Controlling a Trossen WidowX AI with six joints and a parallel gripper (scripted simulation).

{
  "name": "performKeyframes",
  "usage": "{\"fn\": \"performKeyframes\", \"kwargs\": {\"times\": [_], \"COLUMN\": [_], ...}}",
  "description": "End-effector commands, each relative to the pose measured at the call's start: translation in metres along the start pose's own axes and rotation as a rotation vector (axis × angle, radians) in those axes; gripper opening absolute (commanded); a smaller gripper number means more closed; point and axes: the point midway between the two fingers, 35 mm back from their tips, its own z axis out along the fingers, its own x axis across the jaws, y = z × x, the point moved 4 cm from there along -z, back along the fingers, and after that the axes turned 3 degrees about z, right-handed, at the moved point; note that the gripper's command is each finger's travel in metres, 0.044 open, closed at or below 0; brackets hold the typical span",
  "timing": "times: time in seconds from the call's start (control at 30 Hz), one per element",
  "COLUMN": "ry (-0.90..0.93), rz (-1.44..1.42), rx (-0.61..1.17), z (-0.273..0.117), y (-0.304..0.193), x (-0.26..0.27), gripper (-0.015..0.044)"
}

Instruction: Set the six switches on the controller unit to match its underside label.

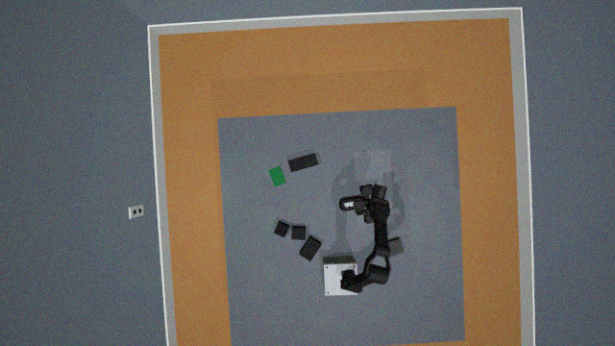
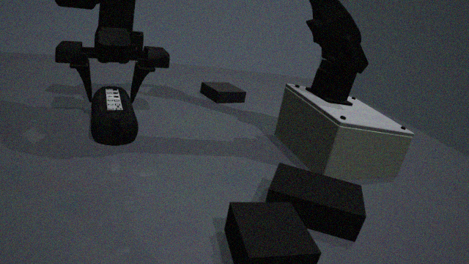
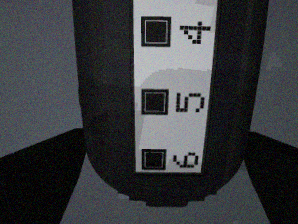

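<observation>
The dark grey controller unit (image 1: 342,204) (image 2: 114,128) (image 3: 107,100) lies upside down on the bench, its rounded base facing up and its rockers hidden beneath. A white label (image 2: 114,99) (image 3: 170,60) runs along its upturned base. In the wrist view the squares numbered 4, 5 and 6 show and look dark inside; squares 1 to 3 are out of that view and too small to read elsewhere. My gripper (image 1: 359,205) (image 2: 111,100) (image 3: 165,140) is shut on the unit across its width, one finger at each long side, near the end with number 6.
A pale box (image 1: 332,284) (image 2: 366,154) carries the arm's base. Dark blocks (image 1: 310,248) (image 2: 271,229) stand in front of it, and another dark block (image 1: 396,246) (image 2: 223,92) lies beyond the arm. A green board (image 1: 277,176) and a long dark module (image 1: 303,162) lie farther off.
</observation>
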Motion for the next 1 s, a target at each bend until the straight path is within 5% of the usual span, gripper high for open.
{"fn": "performKeyframes", "kwargs": {"times": [0.0, 0.97], "ry": [0.001, 0.000], "rz": [-0.001, -0.001], "rx": [-0.002, -0.002], "z": [0.000, -0.018], "y": [0.001, 0.007], "x": [0.001, 0.001], "gripper": [0.0326, 0.0336]}}
